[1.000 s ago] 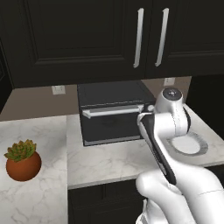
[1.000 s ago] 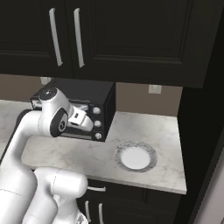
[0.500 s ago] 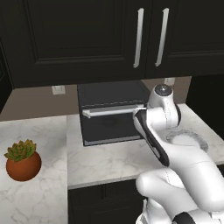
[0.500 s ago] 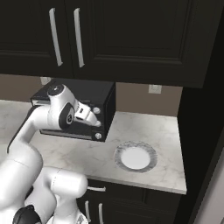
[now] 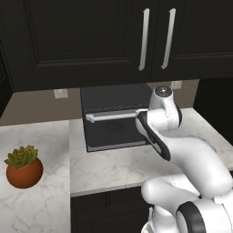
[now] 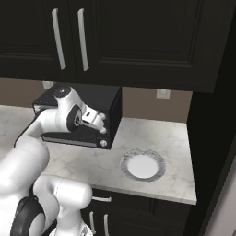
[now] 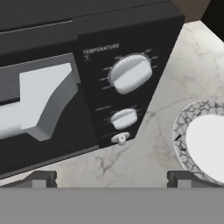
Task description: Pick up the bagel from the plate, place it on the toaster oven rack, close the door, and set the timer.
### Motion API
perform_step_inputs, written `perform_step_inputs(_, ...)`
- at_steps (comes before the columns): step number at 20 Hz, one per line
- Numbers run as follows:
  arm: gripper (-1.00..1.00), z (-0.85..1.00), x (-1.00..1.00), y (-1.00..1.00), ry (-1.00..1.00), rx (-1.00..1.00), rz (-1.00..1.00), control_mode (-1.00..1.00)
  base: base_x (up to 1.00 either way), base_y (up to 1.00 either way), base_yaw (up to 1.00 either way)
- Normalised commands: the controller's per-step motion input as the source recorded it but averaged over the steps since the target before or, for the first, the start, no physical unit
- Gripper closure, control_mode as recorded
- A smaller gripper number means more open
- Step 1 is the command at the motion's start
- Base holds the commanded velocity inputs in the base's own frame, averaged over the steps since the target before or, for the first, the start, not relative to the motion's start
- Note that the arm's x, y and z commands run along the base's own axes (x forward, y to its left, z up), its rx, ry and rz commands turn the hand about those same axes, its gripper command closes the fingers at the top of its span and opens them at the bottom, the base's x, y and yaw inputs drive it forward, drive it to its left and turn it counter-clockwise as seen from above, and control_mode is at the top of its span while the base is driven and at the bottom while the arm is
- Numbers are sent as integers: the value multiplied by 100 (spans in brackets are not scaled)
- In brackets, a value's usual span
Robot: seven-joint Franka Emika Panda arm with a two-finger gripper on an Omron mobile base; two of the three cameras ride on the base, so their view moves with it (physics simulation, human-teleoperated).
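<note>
Bagel can't be seen: the plate [image 6: 142,165] lies bare, the door [image 5: 116,129] shut. Our gripper [image 6: 98,123], fingers wide apart and empty, hovers at the knobs [image 7: 128,74], plate at 3 o'clock. We risk turning the temperature dial instead of the timer.

Plate [image 7: 186,131] and door [image 7: 39,127] cropped by the hand view's edges

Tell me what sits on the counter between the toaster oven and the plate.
Nothing: in the right base view, bare marble counter separates the toaster oven from the plate. The hand view shows the same bare stretch.
</note>
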Motion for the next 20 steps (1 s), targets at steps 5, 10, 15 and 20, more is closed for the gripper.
perform_step_inputs(5,-100,-3,35,0,0,1,-4,-100,0,0,0)
perform_step_inputs(10,-100,-13,29,-3,0,1,-3,-100,0,0,0)
perform_step_inputs(15,-100,-20,12,-2,0,0,-2,-100,0,0,0)
perform_step_inputs(20,-100,-34,0,-12,0,0,-2,-100,0,0,0)
